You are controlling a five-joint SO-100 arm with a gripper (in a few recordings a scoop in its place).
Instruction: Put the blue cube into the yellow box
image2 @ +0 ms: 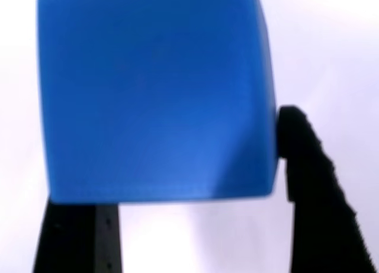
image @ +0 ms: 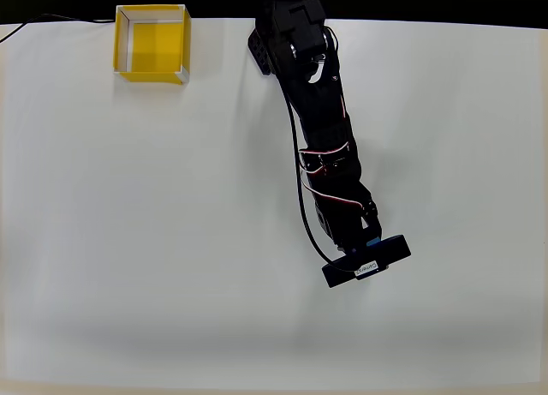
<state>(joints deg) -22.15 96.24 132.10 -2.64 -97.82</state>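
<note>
The blue cube (image2: pixel 157 98) sits large and close in the wrist view, between the gripper's two black fingers: one finger (image2: pixel 311 184) presses against its right face, while the other shows below its lower left corner, partly hidden by the cube. From this the gripper (image2: pixel 177 225) looks closed on the cube, though whether the cube is off the surface (image: pixel 128 241) or resting on it cannot be told from either picture. In the overhead view the arm (image: pixel 321 129) reaches from the top edge toward the lower right of centre, its wrist camera covers the spot, and a small sliver of blue (image: pixel 374 241) shows just beside it. The yellow box (image: pixel 122 45) stands at the top left corner of the surface in that view, well apart from the gripper, open side up and with nothing seen inside. The step in hand seems to be securing the cube and starting the carry. To do it well, the squeeze should be kept firm and even, since the matte faces are flat and the right finger seems to bear near an edge; a tilt could let the cube twist out. A straight lift first, then a sweep up and to the left across the bare surface, would serve. The cube should arrive above the box's middle, higher than the white-edged rim, and be let go only when squarely over the opening, though the box is clearly wider than the cube.
</note>
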